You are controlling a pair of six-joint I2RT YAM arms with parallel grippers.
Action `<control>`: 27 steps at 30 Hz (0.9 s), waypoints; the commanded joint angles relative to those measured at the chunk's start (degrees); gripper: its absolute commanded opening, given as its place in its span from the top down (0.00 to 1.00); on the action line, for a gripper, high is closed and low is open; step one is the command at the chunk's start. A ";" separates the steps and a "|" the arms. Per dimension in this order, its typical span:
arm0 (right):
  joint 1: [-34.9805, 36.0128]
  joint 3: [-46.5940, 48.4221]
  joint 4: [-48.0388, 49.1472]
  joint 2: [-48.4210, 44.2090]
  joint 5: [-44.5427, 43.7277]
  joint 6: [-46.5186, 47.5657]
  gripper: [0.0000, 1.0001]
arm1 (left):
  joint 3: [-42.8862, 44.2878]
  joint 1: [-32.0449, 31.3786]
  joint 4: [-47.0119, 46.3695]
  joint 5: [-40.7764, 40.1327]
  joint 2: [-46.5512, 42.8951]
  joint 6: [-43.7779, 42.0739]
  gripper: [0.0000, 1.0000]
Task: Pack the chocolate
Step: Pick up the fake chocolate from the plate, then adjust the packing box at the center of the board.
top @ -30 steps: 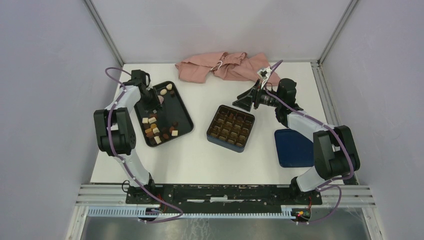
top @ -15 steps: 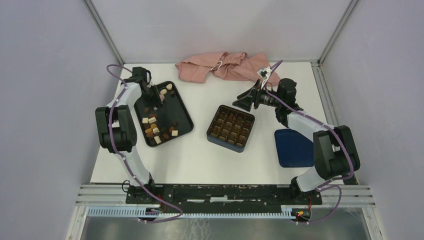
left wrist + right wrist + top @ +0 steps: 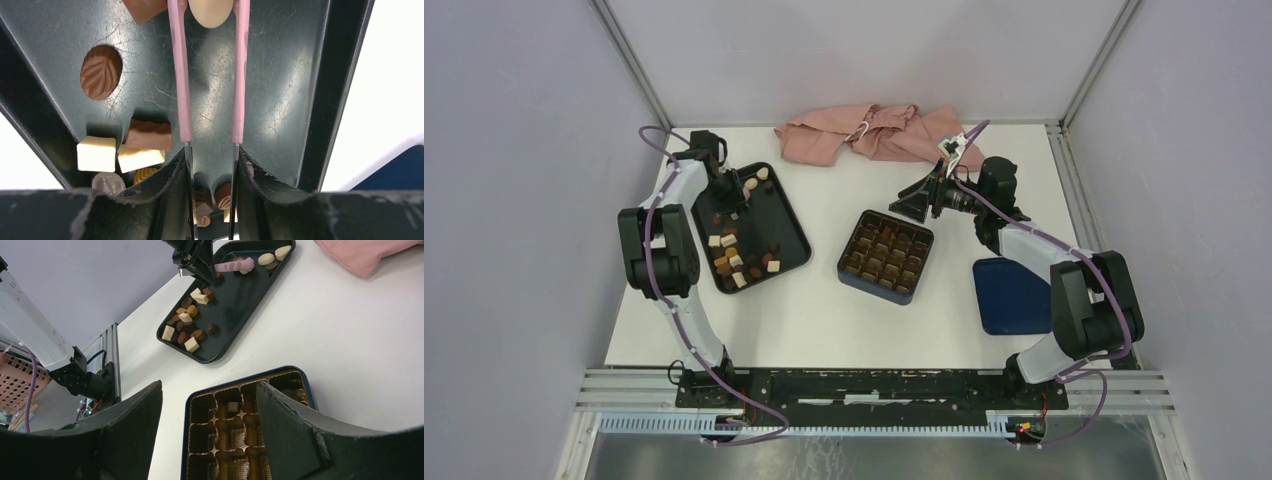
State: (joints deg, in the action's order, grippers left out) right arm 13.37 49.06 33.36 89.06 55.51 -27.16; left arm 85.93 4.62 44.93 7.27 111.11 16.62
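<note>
Several chocolate pieces point(image 3: 734, 262), dark, light brown and cream, lie in a black rimmed tray point(image 3: 792, 228) at the left. My left gripper point(image 3: 729, 195) hangs over the tray's far half, shut on pink-tipped tweezers point(image 3: 179, 75). The tweezer tips stand either side of a cream oval chocolate point(image 3: 210, 10); whether they squeeze it I cannot tell. A round brown piece point(image 3: 101, 72) lies to their left. My right gripper point(image 3: 914, 205) hovers open over the far edge of the dark blue box point(image 3: 885, 255). Two dark pieces sit in cells of the box's brown insert.
A dark blue lid point(image 3: 1009, 295) lies flat at the right beside the right arm. A crumpled pink cloth point(image 3: 874, 135) lies along the table's far edge. White table shows between tray and box.
The left arm's elbow has swung slightly toward the tray while its gripper stays over the far half. The right arm has not moved.
</note>
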 commanded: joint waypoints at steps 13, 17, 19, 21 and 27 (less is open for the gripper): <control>-0.22 2.09 2.84 0.03 0.83 -0.31 0.26 | 4.14 -0.68 1.83 -0.42 2.00 -2.12 0.71; -0.24 2.09 2.80 0.01 0.83 -0.10 0.26 | 3.62 -0.83 1.83 -0.34 0.36 -2.07 0.79; -0.27 2.09 2.82 -0.01 0.83 0.03 0.26 | 3.11 -0.76 1.75 -0.18 -0.59 -2.11 0.84; -0.26 2.09 2.66 -0.09 0.92 0.45 0.26 | 1.80 -0.78 1.29 0.12 -1.95 -2.10 0.86; -0.20 4.90 -7.14 -0.97 -0.12 12.54 0.26 | -5.85 -0.80 -2.64 2.95 -9.13 -1.73 0.91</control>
State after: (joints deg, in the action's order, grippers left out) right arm 13.37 49.78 31.29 89.06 55.46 -24.03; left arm 84.01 4.03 45.71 7.03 109.34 16.58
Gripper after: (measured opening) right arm 0.742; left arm 0.361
